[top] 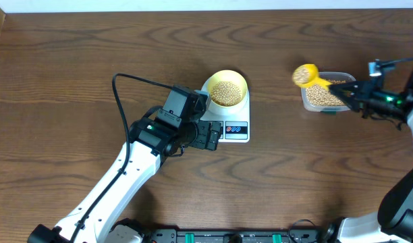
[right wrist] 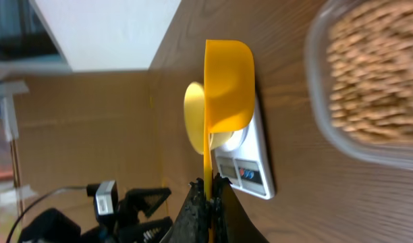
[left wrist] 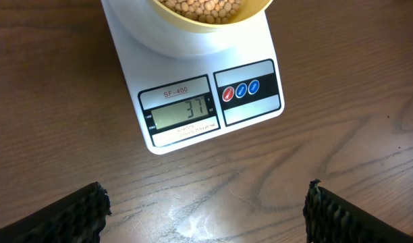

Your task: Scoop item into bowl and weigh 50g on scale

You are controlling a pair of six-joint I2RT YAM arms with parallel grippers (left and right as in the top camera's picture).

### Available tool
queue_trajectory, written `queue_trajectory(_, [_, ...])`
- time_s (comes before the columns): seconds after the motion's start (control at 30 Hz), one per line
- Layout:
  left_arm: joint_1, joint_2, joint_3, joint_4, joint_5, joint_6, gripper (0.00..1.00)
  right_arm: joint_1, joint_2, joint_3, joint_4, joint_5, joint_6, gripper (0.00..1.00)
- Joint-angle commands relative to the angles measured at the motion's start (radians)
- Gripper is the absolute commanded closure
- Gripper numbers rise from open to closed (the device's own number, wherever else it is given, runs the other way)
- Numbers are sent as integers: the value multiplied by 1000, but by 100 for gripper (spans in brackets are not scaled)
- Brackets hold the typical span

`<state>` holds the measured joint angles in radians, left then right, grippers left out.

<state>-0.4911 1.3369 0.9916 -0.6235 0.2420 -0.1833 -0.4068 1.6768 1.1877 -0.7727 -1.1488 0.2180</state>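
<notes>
The pale yellow bowl [top: 227,88] holds tan beans [top: 226,92] and stands on the white scale [top: 237,130]. In the left wrist view the scale [left wrist: 193,67] has a 37 on its display, below the bowl [left wrist: 213,17]. My left gripper [top: 210,135] hovers open just in front of the scale, with bare wood between its fingers [left wrist: 78,212]. My right gripper [top: 348,94] is shut on the thin handle of a bright yellow scoop [top: 305,74]. The scoop hangs left of the tub, and beans seem to lie in it. The right wrist view has the scoop [right wrist: 227,88] edge-on.
A clear plastic tub [top: 324,94] full of beans sits at the right, under my right gripper, and appears blurred in the right wrist view [right wrist: 368,81]. A black cable [top: 125,84] loops off the left arm. The table's far edge runs along the top.
</notes>
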Motion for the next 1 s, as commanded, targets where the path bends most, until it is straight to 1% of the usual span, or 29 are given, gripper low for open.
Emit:
queue_trajectory(0.0, [1, -13, -8, 0, 11, 5, 6, 56, 2, -8, 11, -40, 40, 99])
queue_trajectory(0.3, [1, -13, -8, 0, 11, 5, 6, 192, 2, -8, 77, -40, 144, 99])
queue_trajectory(0.63, [1, -13, -8, 0, 11, 5, 6, 316, 2, -8, 254, -38, 285, 99])
queue_trajectory(0.83, [1, -13, -8, 0, 11, 5, 6, 360, 2, -8, 345, -13, 294, 99])
queue_trajectory(0.97, [1, -13, -8, 0, 11, 5, 6, 388, 2, -8, 354, 67, 289, 99])
